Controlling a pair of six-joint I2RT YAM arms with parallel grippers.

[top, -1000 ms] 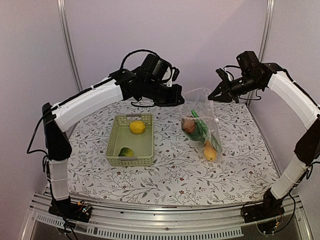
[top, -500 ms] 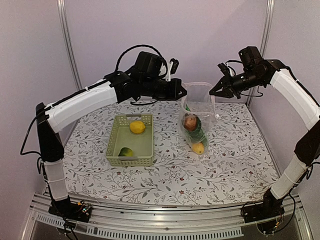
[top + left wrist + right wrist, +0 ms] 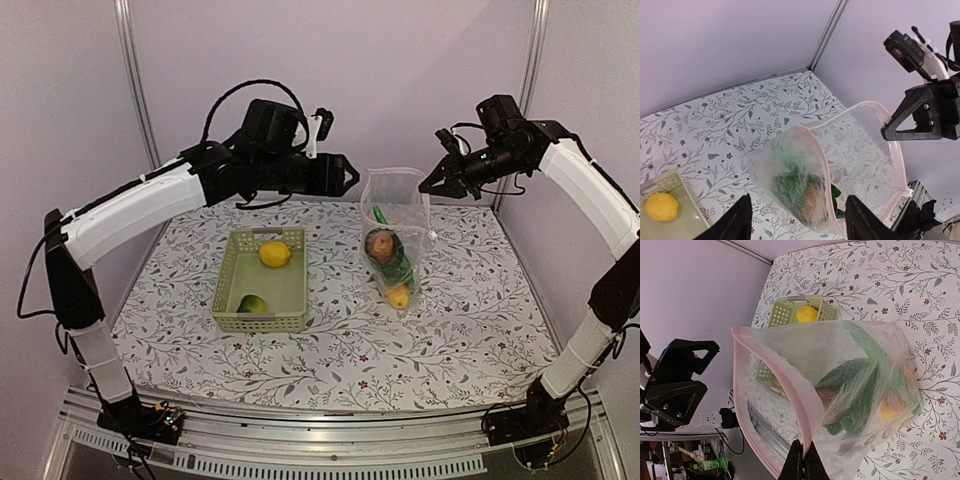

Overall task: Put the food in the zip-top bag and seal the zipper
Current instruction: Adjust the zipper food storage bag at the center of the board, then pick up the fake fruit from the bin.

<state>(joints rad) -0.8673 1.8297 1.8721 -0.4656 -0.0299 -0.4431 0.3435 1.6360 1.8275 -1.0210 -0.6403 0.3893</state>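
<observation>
The right pincer [image 3: 432, 187] is closed tight on the top right edge of the large clear crinkly plastic zip-top bag [image 3: 397, 205]. It holds the bag up above the far right part of the floral-patterned desk [image 3: 350, 360]. In the right wrist view the fingertips [image 3: 802, 460] pinch the narrow pinkish closure strip [image 3: 790, 385] itself.

The bag hangs with its mouth upward and gaping. The strip curves round the opening, as the left wrist view shows [image 3: 825, 175]. The bag's lower end reaches down to the desk, but I cannot tell whether it rests there.

Inside, the food sits bunched in the lower half:
- a bright green long piece uppermost, then a reddish-brown round piece [image 3: 378, 245]
- dark green leafy and long pieces [image 3: 400, 265] below and beside it
- a small yellow-orange pear [image 3: 399, 297] at the very bottom

The left pincer [image 3: 347, 177] hangs in the air just left of the bag's mouth, at about the same height. Its fingers are spread wide with nothing between them. From its own camera the two black fingers [image 3: 737, 222] frame the bag [image 3: 860, 150], which lies beyond them.

To the left of the bag, well apart from it, stands a pale green lattice plastic basket [image 3: 260, 323]. A yellow lemon [image 3: 275, 254] lies at the basket's far end. A green-yellow piece [image 3: 252, 303] lies in its near left corner.
</observation>
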